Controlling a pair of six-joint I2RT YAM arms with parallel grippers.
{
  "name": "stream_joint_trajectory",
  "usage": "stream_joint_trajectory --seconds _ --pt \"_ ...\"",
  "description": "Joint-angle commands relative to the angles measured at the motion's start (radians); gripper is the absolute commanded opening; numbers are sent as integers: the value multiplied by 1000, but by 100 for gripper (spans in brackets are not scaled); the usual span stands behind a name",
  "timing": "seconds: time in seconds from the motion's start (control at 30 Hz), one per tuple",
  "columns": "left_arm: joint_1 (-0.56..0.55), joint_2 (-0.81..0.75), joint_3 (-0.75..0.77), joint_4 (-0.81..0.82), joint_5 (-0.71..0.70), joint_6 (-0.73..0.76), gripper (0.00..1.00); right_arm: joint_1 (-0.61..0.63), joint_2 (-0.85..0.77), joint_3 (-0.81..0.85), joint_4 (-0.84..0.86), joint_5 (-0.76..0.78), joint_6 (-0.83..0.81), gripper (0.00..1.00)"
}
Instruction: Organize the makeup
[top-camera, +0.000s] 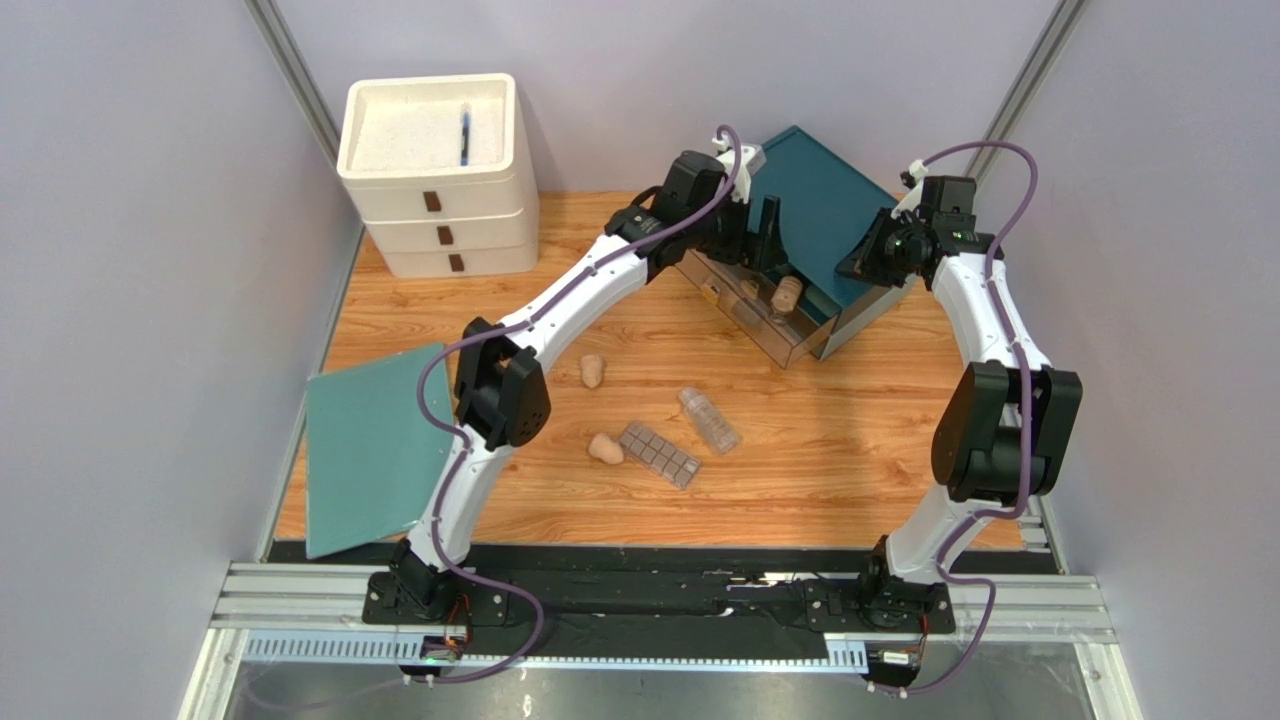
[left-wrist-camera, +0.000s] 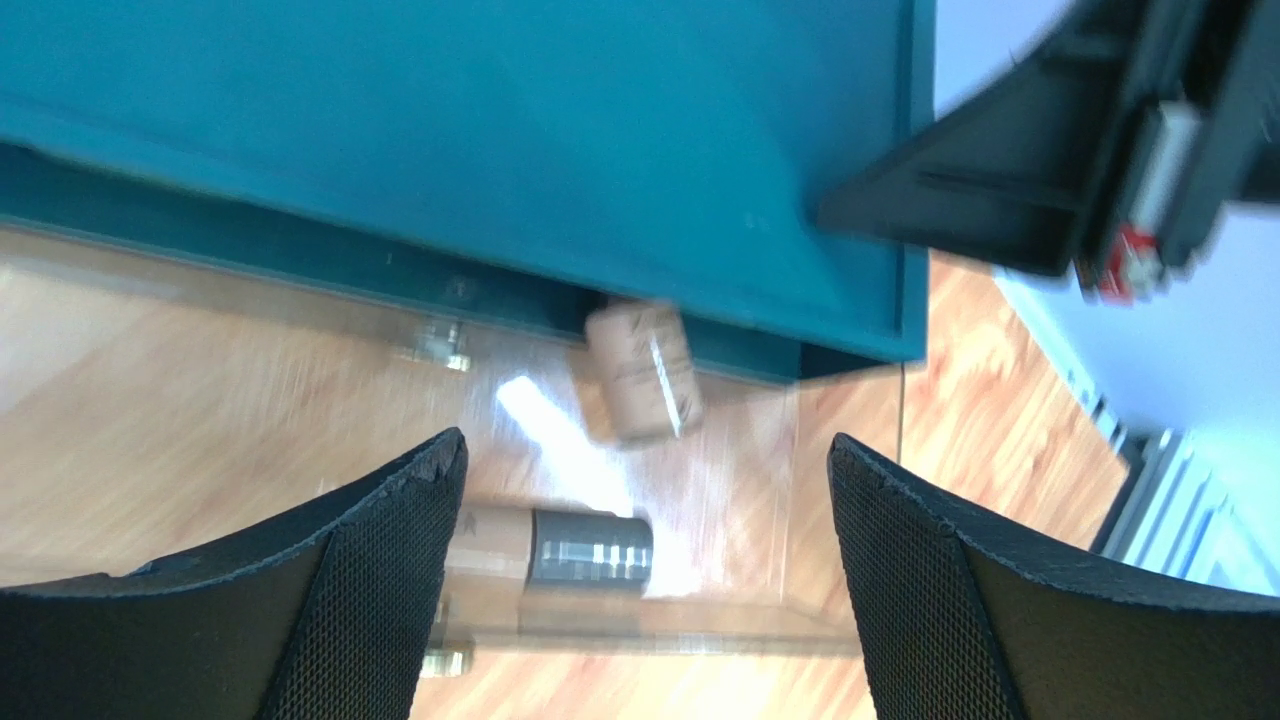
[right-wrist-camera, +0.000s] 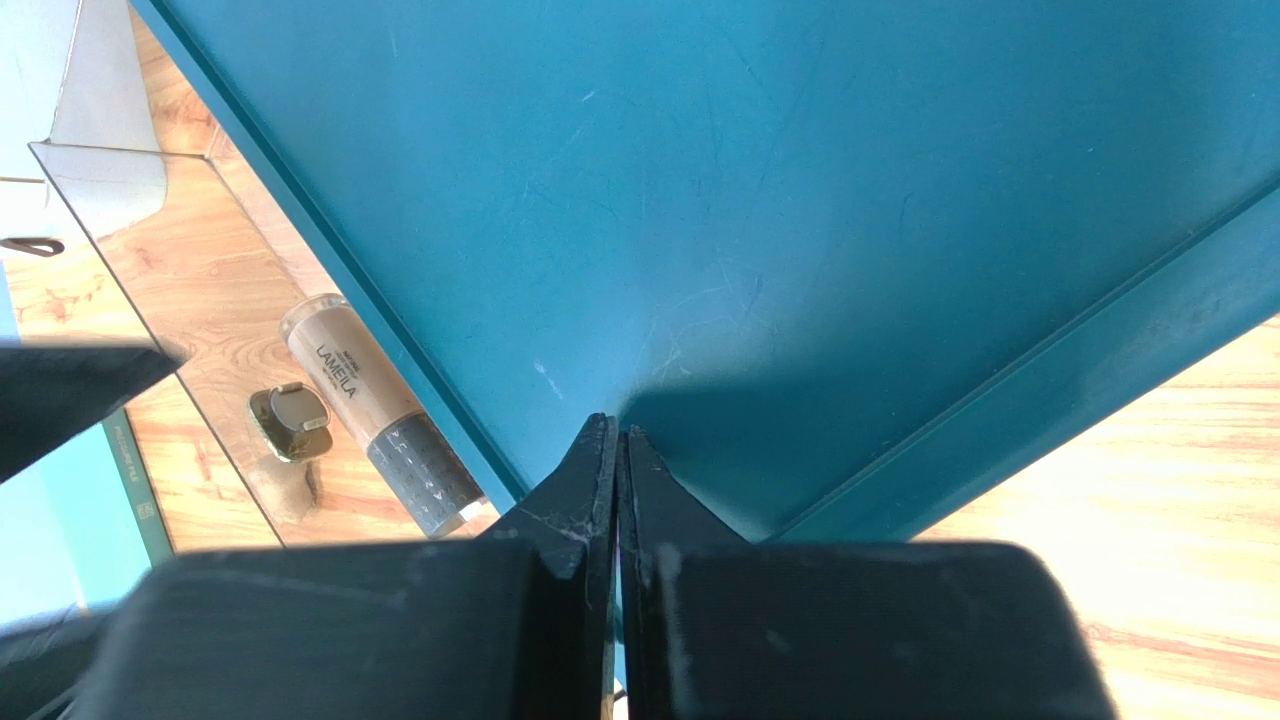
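Two beige sponges (top-camera: 592, 369) (top-camera: 606, 447), the grey-brown palette (top-camera: 660, 453) and the clear bottle (top-camera: 708, 419) lie on the wooden table. A teal-topped cabinet (top-camera: 759, 323) with its clear drawer pulled out stands at the back. Inside it lie the beige tube with grey cap (left-wrist-camera: 556, 546) (right-wrist-camera: 376, 413) and a short beige item (left-wrist-camera: 643, 371), which is blurred. My left gripper (top-camera: 759, 225) (left-wrist-camera: 643, 458) is open and empty above the drawer. My right gripper (top-camera: 876, 258) (right-wrist-camera: 618, 435) is shut at the cabinet's top. The black-capped dropper bottle is not in view.
A white stacked drawer unit (top-camera: 436, 173) stands at the back left. A flat teal sheet (top-camera: 368, 443) lies at the table's left edge, next to the left arm. Grey walls close in both sides. A brass clasp (right-wrist-camera: 290, 420) sits on the drawer.
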Motion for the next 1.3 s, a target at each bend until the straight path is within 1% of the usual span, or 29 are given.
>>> stream_joint_trajectory --seconds 0.0,0.07,0.13,0.17,0.23,0.27,0.3,0.33,0.37,0.47,0.5,0.6,0.7,0.73,0.83,0.9,0.93,0.97,1.1,1.17,1.27 --pt "1 -202 -79 -28 34 131 93 11 49 -42 -141 34 -22 0" --pt "1 -276 -166 -65 28 157 94 11 48 -43 -136 31 -17 0" --pt "1 -338 -220 -104 23 165 93 11 48 -43 -133 28 -17 0" --pt "0 -354 -262 -162 20 162 94 11 48 -45 -133 28 -14 0" --pt "0 -403 -309 -215 -13 119 93 11 49 -46 -130 28 -13 0" --pt "0 -420 -360 -259 -29 89 92 11 51 -46 -127 27 -12 0" --pt "0 -435 -387 -278 -34 28 91 11 51 -46 -127 27 -12 0" --pt "1 -469 -415 -295 -29 -2 91 11 52 -48 -127 27 -11 0" --pt "1 -487 -472 -304 -29 -84 91 11 52 -46 -126 25 -11 0" --pt "1 -526 -547 -347 -5 -189 88 11 54 -48 -121 22 -6 0" --pt "0 -526 -561 -358 5 -251 88 11 54 -51 -117 20 -5 0" --pt "1 -492 -570 -417 35 -321 87 12 51 -52 -113 19 -2 0" --pt "1 -419 -512 -557 -9 -388 87 12 43 -56 -109 14 0 0" --pt "4 -394 -497 -624 -5 -408 88 12 42 -60 -107 13 1 0" --pt "7 -304 -452 -692 69 -493 87 12 28 -75 -98 13 3 0" --pt "7 -274 -469 -685 115 -578 87 12 14 -88 -90 7 4 0" --pt "1 -274 -508 -644 158 -606 87 12 11 -101 -86 4 9 0" --pt "-4 -276 -530 -623 173 -666 87 12 3 -109 -83 2 9 0" --pt "-22 -294 -648 -518 216 -813 87 12 -23 -147 -61 -6 14 0" --pt "-33 -291 -675 -462 233 -856 86 11 -38 -170 -52 -12 17 0" --pt "-45 -256 -644 -459 216 -869 86 12 -61 -201 -40 -18 18 0"
